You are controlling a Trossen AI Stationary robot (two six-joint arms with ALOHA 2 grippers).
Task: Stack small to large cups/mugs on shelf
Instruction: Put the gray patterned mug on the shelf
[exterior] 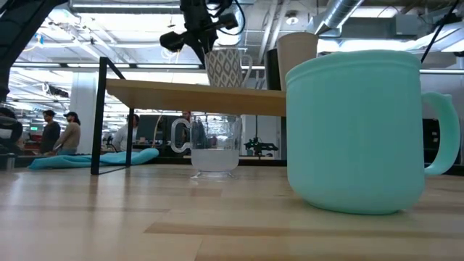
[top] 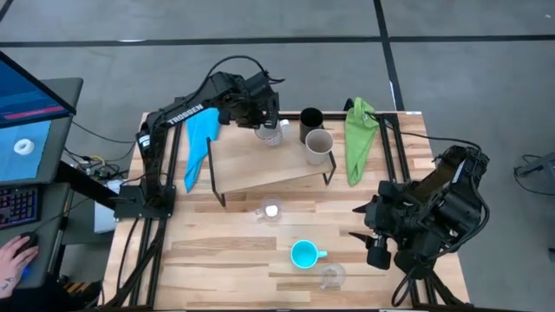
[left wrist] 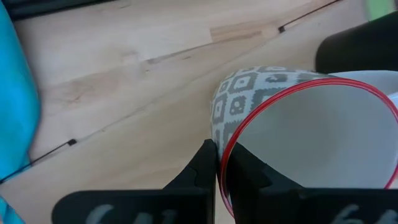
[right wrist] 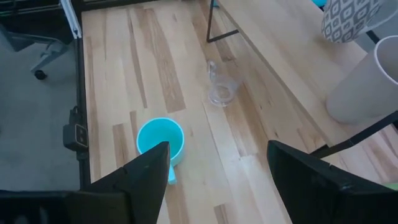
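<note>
A white mug with a grey diamond pattern and a red-lined rim (top: pixel 271 134) is at the far edge of the shelf (top: pixel 251 165), a light board on a black wire frame. My left gripper (top: pixel 264 121) is shut on it. A black cup (top: pixel 310 123) and a beige-grey mug (top: pixel 319 146) stand on the shelf's right end. On the table in front of it are a clear glass (top: pixel 270 211), a turquoise mug (top: pixel 303 254) and a second clear glass (top: pixel 331 276). My right gripper (top: pixel 360 221) hangs open above the table's right side, holding nothing. My left gripper pinches the patterned mug's rim (left wrist: pixel 219 155), one finger inside the mug and one against its outer wall. The fingers come steeply from above. The mug (exterior: pixel 225 67) tilts a little below them, its base level with the shelf board; whether it rests there I cannot tell.
A blue cloth (top: pixel 199 147) lies on the table at the shelf's left end and a green cloth (top: pixel 358 139) at its right. The shelf's left and middle (top: pixel 243 156) are bare board. A monitor and keyboard stand off the table's left, where a person's hand (top: pixel 13 260) shows.
</note>
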